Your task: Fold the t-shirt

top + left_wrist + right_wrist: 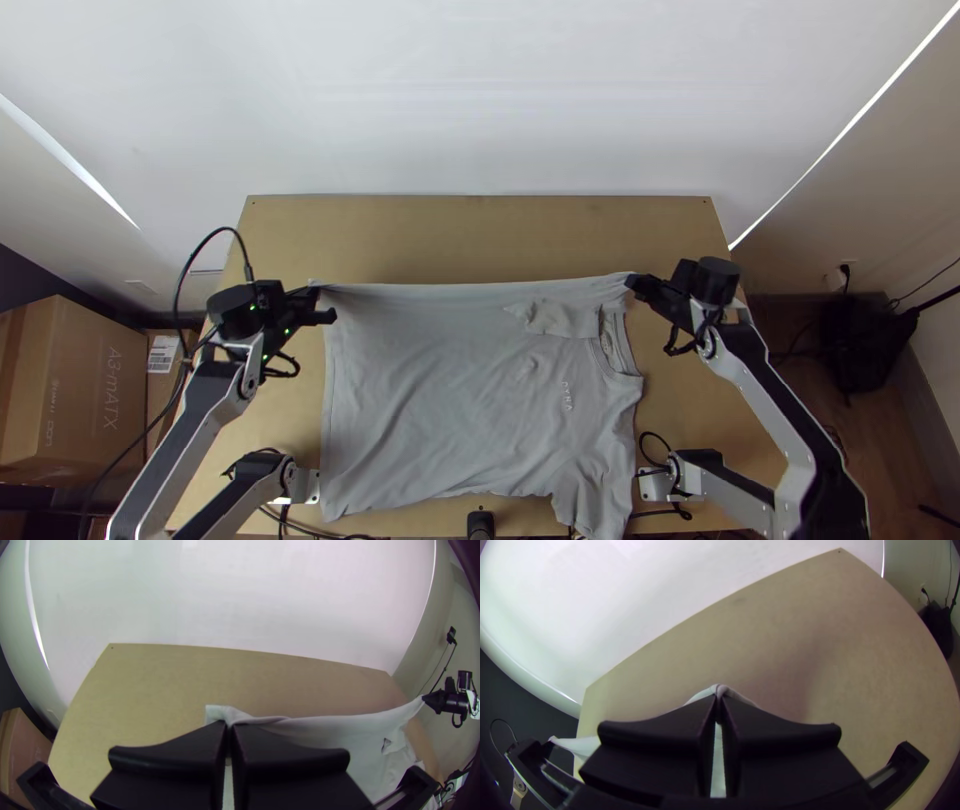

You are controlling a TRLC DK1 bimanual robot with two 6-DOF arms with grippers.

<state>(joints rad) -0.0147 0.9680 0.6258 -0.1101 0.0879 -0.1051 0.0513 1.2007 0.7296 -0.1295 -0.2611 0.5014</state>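
The grey t-shirt (450,390) lies spread sideways, its neckline toward the right and a sleeve sticking out at the near edge. Its far edge is stretched between both grippers. My left gripper (322,300) is shut on the far left corner; in the left wrist view, the left gripper (229,727) pinches the t-shirt (320,727). At the far right corner my right gripper (632,283) is shut on the cloth near the shoulder. In the right wrist view, the right gripper (719,702) pinches a peak of the t-shirt (715,689). A bunched fold of cloth lies beside the collar.
The wooden table (480,235) shows bare board beyond the shirt and along both sides. A small black device (481,524) stands at the near edge. Cables lie by the arm bases, and a cardboard box (75,390) is left of the table.
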